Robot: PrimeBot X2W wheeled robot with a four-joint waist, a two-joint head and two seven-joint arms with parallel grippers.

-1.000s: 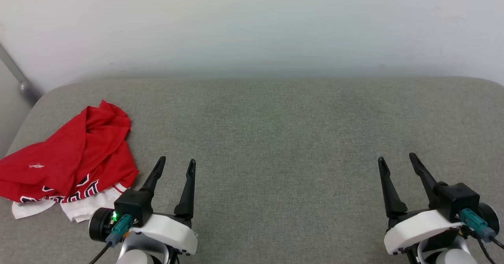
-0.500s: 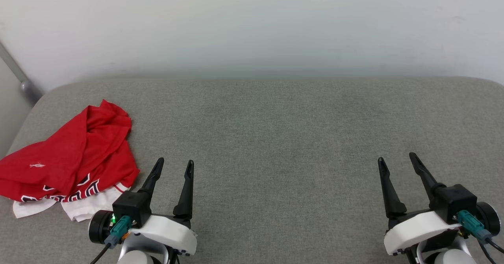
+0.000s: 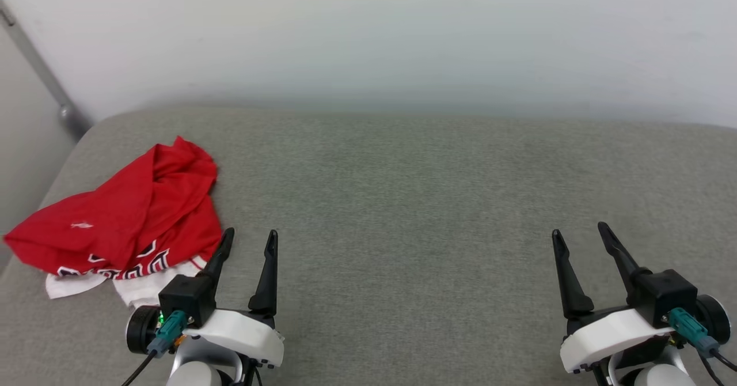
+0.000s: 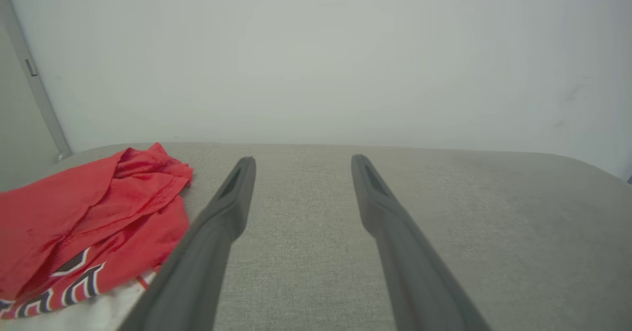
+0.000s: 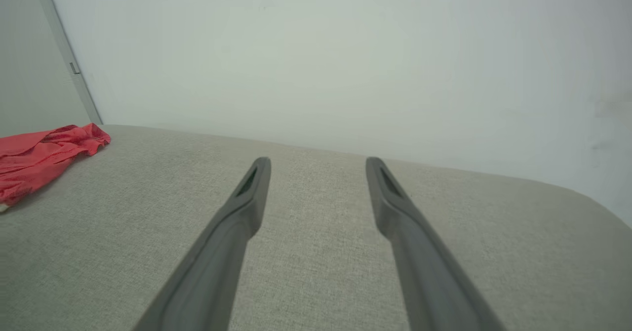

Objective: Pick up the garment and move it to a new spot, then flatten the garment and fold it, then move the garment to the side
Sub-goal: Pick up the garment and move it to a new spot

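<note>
Garment [image 3: 132, 213], a red jersey T-shirt with white sleeves and a black, white-outlined print, is seen crumpled in a loose heap on the grey fabric-covered bench [image 3: 403, 201]. It lies just beside the left end effector [image 3: 249, 234], on its outer left side. Its red edge comes close to the left finger, but the two do not touch. From the right end effector [image 3: 578, 230] it is well apart, far off to the left. The cloth is judged to be light, soft and limp, and not fragile. It is expected to drape and hang when lifted and to slide readily over the woven cover. Several layers are bunched together, so a pinch at the middle of the heap is likely to gather more than one of them. A hold is better taken at a free edge, such as the red fold nearest the left fingertips or the white sleeve at the near side of the heap. Both end effectors are seen spread, the two long dark fingers of each held apart with bare bench showing between them. Nothing is held or pinched by either. The fingertips do not rest on the bench but hover well above it.
</note>
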